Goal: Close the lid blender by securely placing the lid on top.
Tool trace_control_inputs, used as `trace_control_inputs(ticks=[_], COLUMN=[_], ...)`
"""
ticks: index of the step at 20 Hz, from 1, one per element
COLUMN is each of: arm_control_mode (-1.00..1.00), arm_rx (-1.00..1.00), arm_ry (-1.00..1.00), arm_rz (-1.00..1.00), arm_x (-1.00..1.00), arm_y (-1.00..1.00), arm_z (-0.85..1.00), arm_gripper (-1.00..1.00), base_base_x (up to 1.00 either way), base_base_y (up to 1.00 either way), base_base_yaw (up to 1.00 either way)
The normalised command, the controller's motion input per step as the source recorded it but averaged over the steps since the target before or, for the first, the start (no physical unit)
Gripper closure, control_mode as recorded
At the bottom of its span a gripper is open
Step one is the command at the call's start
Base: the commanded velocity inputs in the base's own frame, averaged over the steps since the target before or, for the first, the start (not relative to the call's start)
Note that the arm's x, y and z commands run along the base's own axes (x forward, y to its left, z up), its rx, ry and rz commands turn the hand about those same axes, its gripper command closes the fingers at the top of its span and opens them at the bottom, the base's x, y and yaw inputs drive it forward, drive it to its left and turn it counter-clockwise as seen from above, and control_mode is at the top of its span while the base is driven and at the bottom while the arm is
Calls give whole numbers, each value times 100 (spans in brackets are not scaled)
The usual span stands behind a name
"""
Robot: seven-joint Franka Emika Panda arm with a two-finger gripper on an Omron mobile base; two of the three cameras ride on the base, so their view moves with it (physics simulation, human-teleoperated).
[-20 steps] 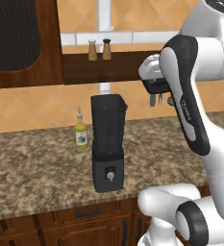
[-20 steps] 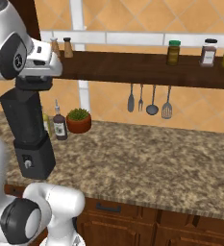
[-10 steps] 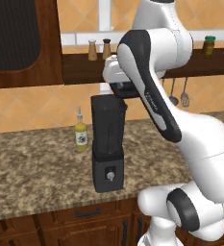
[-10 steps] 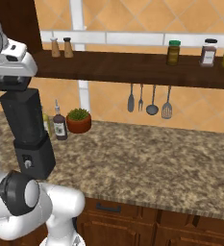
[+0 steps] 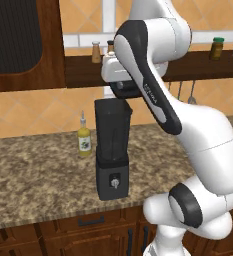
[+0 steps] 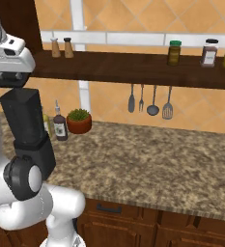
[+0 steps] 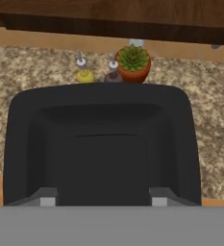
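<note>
Lid (image 7: 101,144): clamped in gripper (image 5: 119,90) just above blender (image 5: 113,150) height, not yet centred over it. Square its corners to the rim, lower straight, press flush.

We can't read any text: white lettering on robot forearm (image 5: 153,95) too blurred, oil bottle (image 5: 84,142) label & shelf jars (image 6: 175,52) illegible.
</note>
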Motion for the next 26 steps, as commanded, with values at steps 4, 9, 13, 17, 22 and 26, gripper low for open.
trace_control_inputs(ticks=[4,9,13,17,22,26], arm_control_mode=[-100,-100,-100,-100,-100,-100], arm_rx=[0,0,0,0,0,0], arm_ry=[0,2,5,9,1,0], arm_rz=[-3,-3,-5,-5,-7,-10], arm_x=[17,2,0,0,18,27], arm_y=[23,13,4,1,6,26], arm_z=[-15,-41,-45,-46,-12,0], arm_gripper=[100,100,100,100,100,100], base_base_x=[0,0,0,0,0,0], base_base_y=[0,0,0,0,0,0], base_base_yaw=[0,0,0,0,0,0])
